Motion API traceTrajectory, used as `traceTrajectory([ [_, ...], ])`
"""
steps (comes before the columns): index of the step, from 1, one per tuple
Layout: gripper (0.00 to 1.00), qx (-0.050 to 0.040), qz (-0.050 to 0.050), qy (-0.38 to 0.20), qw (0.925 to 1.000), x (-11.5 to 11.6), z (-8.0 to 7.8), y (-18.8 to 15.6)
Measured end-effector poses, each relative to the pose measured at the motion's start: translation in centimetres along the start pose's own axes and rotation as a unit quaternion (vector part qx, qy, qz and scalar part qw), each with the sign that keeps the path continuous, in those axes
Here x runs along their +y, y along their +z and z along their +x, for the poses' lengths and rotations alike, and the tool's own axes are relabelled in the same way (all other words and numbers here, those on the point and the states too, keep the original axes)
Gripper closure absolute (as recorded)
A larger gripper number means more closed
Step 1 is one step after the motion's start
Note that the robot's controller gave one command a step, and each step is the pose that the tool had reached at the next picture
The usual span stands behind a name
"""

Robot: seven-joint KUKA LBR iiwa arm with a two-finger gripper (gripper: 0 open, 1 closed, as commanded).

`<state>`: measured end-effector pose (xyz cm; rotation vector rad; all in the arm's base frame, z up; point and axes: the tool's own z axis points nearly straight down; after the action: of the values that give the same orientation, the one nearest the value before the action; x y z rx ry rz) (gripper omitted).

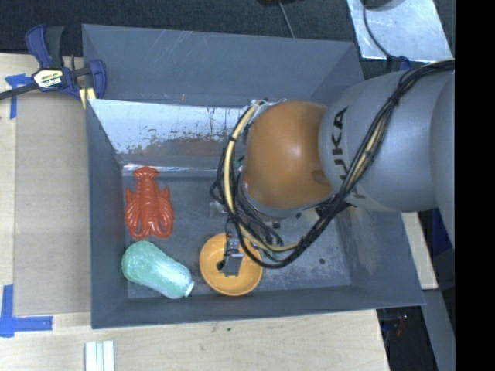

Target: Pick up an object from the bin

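Observation:
My gripper (231, 260) is down low at the front middle of the bin, its dark fingertips over a round yellow-orange disc (224, 278) that lies on the floor there. The wrist's cover and cables hide most of the fingers, so their state does not show. A pale green lumpy soft thing (155, 269) lies just left of the disc, in the front left corner. Behind it a red toy lobster (148, 204) lies flat by the left wall, pointing to the back.
The arm with its orange dome and looped cables covers the bin's middle and right side. Bare grey floor shows between the lobster and the gripper, and along the front right.

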<state>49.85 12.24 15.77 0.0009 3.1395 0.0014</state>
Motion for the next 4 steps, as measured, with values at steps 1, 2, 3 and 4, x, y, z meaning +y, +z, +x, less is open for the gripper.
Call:
traceTrajectory([
  [1, 0.00, -0.0005, 0.000, -0.056, 0.9985, -2.50, -2.38, 8.74],
  [2, 0.00, -0.0027, -0.001, -0.042, 0.9991, -2.51, -2.62, 8.73],
  [3, 0.00, -0.0022, -0.001, -0.053, 0.9986, -2.51, -2.53, 8.66],
  [4, 0.00, -0.0032, -0.001, -0.045, 0.9990, -2.53, -2.66, 8.68],
])
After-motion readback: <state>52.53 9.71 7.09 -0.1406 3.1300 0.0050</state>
